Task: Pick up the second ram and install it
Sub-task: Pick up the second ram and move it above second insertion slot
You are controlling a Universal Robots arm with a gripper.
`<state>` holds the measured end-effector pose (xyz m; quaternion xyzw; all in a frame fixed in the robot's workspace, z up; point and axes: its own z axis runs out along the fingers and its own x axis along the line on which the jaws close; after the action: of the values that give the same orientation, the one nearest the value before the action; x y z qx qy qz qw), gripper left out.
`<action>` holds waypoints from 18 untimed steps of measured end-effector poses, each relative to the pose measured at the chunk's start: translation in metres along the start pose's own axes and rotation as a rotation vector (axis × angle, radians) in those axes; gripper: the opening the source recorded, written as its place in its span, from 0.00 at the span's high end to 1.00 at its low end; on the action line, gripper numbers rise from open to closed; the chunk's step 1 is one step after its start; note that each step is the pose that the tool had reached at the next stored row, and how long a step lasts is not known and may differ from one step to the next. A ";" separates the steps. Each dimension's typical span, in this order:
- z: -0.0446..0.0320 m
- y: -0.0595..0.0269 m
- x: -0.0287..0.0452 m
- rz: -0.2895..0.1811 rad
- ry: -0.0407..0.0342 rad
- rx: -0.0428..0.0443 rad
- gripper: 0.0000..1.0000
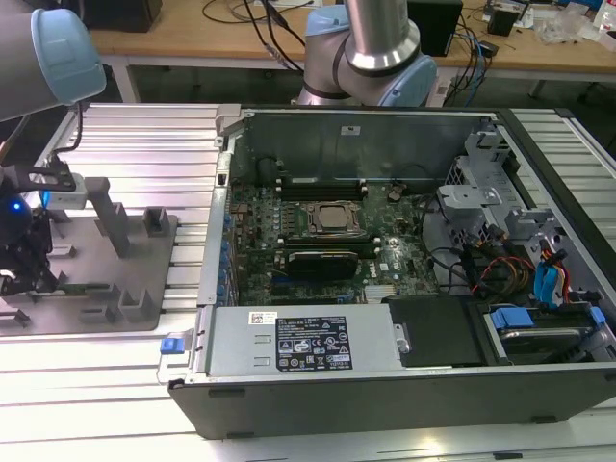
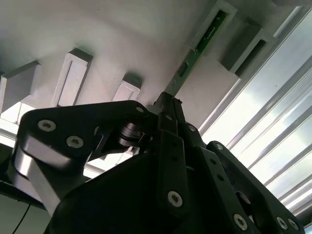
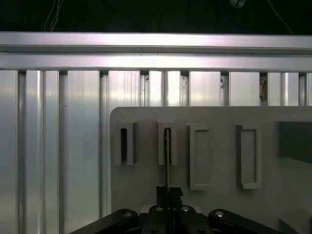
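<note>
The second ram [image 2: 202, 41] is a slim green stick seen edge-on [image 3: 167, 156]. It stands in a slotted grey block [image 3: 166, 142] on the grey fixture plate [image 1: 96, 294]. In both wrist views my gripper [image 2: 168, 105] [image 3: 169, 191] has its black fingers pressed together on the near end of the stick, whose far end sits in the slot. In the exterior view my gripper [image 1: 24, 260] hangs low over the plate at that view's far left. The open computer case [image 1: 385, 385] holds the motherboard with the silver CPU socket [image 1: 332, 218].
Other grey slotted blocks [image 3: 199, 156] [image 1: 114, 226] rise from the plate around my gripper. Ribbed aluminium table rails [image 3: 58, 146] run under the plate. A long black card [image 1: 327, 262] lies just in front of the socket. Cables and drive cages [image 1: 520, 250] fill the case's right side.
</note>
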<state>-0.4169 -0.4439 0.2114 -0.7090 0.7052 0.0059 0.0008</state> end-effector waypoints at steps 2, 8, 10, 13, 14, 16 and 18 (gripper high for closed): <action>-0.0102 0.0001 -0.0001 0.000 0.0000 0.0000 0.91; -0.0311 0.0003 -0.0003 0.000 0.0000 0.0003 0.91; -0.0378 0.0003 -0.0005 0.000 0.0000 0.0004 0.91; -0.0474 0.0004 -0.0007 0.000 0.0000 0.0008 0.91; -0.0513 0.0004 -0.0007 0.000 0.0000 0.0009 0.91; -0.0578 0.0005 -0.0009 0.000 0.0000 0.0019 0.91; -0.0619 0.0005 -0.0011 0.000 0.0000 0.0027 0.91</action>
<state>-0.4170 -0.4434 0.2733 -0.7090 0.7052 0.0050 0.0018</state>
